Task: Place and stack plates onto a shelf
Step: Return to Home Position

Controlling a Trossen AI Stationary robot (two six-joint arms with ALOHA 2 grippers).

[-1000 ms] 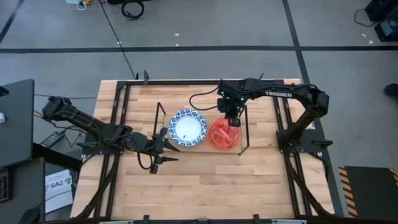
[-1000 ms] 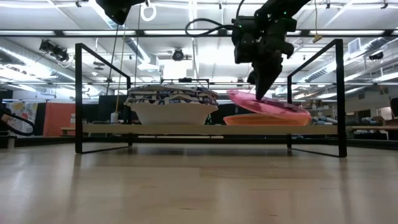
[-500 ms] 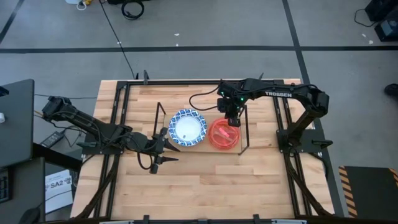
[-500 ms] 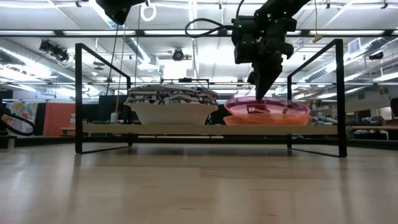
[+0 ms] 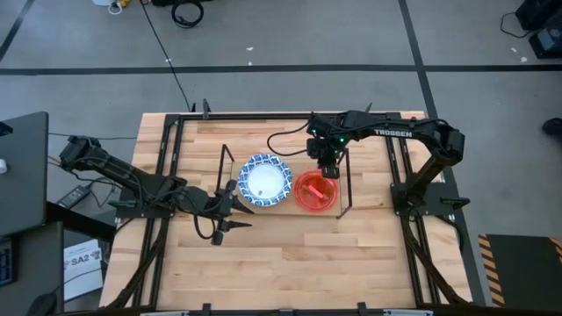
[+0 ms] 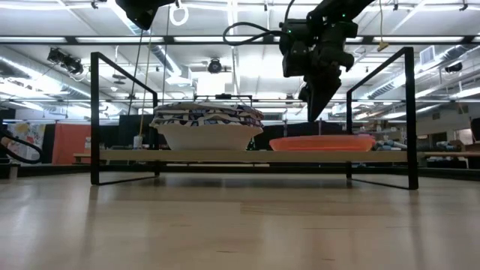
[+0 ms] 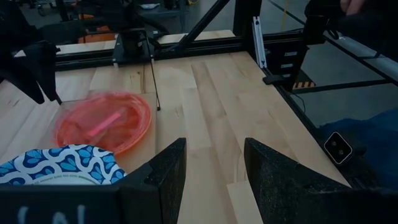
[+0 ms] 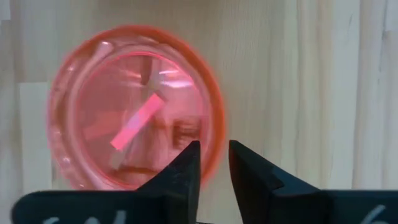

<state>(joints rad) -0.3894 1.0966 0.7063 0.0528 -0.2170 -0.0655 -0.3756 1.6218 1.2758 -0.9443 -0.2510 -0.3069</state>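
Note:
A red-pink translucent plate (image 5: 315, 190) (image 8: 134, 127) lies flat on an orange plate (image 6: 322, 142) at the right end of the shelf (image 6: 255, 156). A stack of white plates with blue rims (image 5: 264, 180) (image 6: 208, 124) sits on the shelf's left part. My right gripper (image 5: 330, 172) (image 6: 315, 112) (image 8: 214, 165) hangs open just above the far rim of the red-pink plate, clear of it. My left gripper (image 5: 230, 206) (image 7: 214, 168) waits open at the shelf's left end. No green plate shows.
Black wire-loop frames stand at the shelf's two short ends (image 5: 226, 167) (image 5: 344, 184); my right gripper is close to the right one. Black rails (image 5: 167, 158) run along the table's left and right sides. Bare wood (image 5: 290, 254) lies between the shelf and the near edge.
The red-pink plate was tilted, its far rim raised at my right gripper's fingertips. It dropped level and then settled flat onto the orange plate, free of the fingers. My right gripper has stayed in about the same spot above it.

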